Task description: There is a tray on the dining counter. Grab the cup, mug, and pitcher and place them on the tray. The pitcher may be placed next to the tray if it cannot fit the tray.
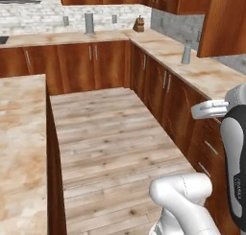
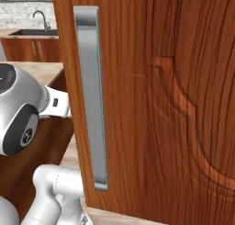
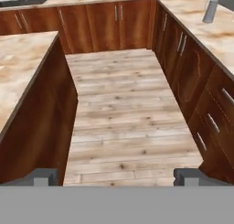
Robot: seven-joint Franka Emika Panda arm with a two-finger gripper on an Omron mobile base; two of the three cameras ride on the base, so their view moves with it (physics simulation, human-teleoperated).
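Pitcher (image 1: 186,52) upright on side counter (image 1: 202,71), hand (image 3: 117,176) open

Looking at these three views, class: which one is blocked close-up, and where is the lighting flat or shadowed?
Right base view: cabinet door looms close, blocking most. Left base view: even light, soft detail, pitcher small. Hand view: island counter side dark, floor evenly lit.

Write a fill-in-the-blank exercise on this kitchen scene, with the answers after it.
1. The gripper hangs above the wooden ____ with nothing between its fingertips.
2. The gripper's jaws stand ____.
3. The grey pitcher stands upright on the marble counter along the ____ side of the left base view.
4. In the right base view, a wooden cabinet door carries a long vertical metal ____.

Answers: floor; open; right; handle
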